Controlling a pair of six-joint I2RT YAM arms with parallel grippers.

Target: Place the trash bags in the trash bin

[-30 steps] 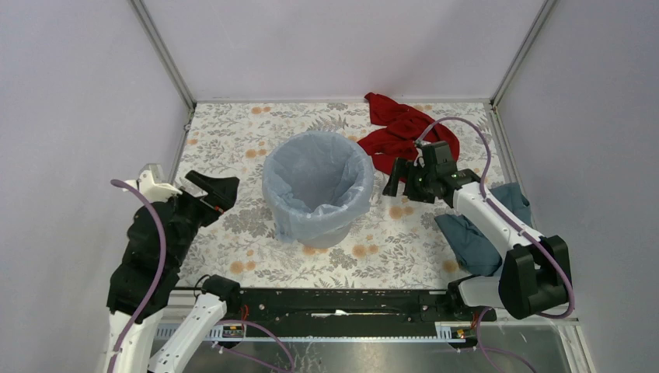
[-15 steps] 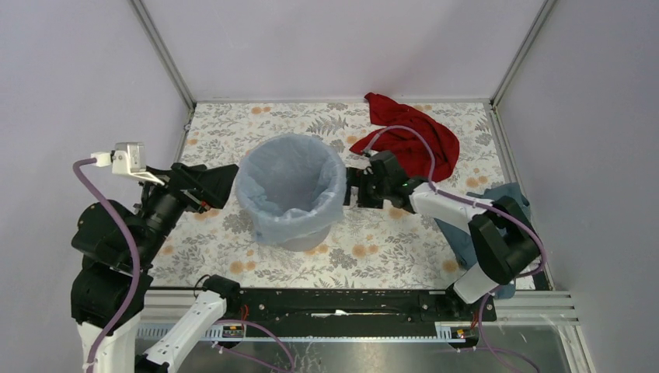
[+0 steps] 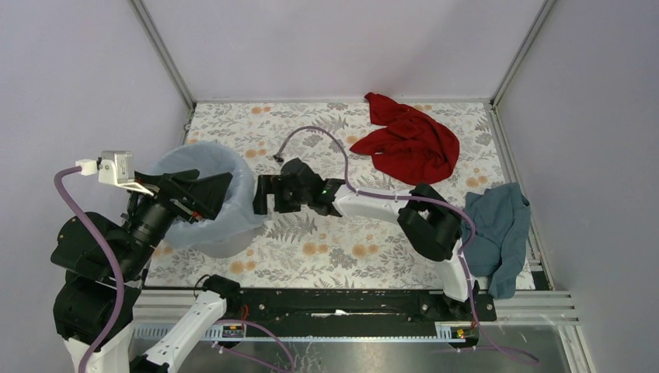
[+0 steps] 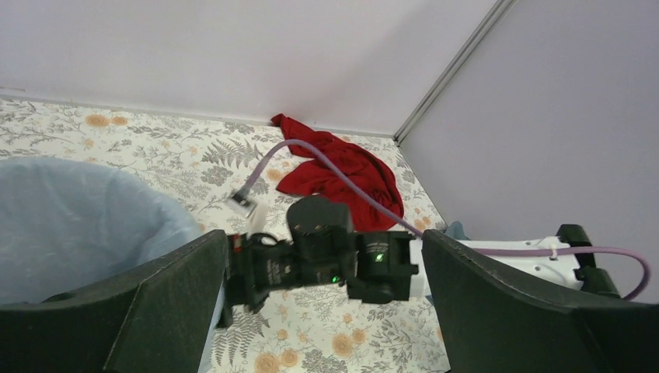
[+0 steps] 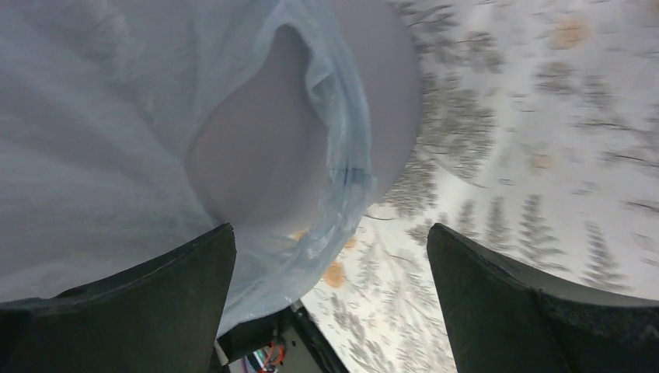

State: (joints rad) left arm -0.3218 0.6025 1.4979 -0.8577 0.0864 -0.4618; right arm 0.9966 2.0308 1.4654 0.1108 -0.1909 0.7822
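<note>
Where the top view looks down, the trash bin [image 3: 221, 249] stands at the left of the table [image 3: 334, 249], with the trash bag [image 3: 194, 153] lining it and folded over its rim. The left gripper [image 3: 206, 194] hovers over that rim, jaws apart. The right gripper [image 3: 259, 196], jaws apart, is just beside the bin's right wall, possibly touching the bag. A red cloth [image 3: 408, 144] and a teal cloth [image 3: 497, 233] lie well apart to the right.

Left wrist view: fingers [image 4: 155, 311] spread wide, holding nothing.

Right wrist view, blurred: fingers [image 5: 140, 295] spread wide, with the bag overhang close ahead.
</note>
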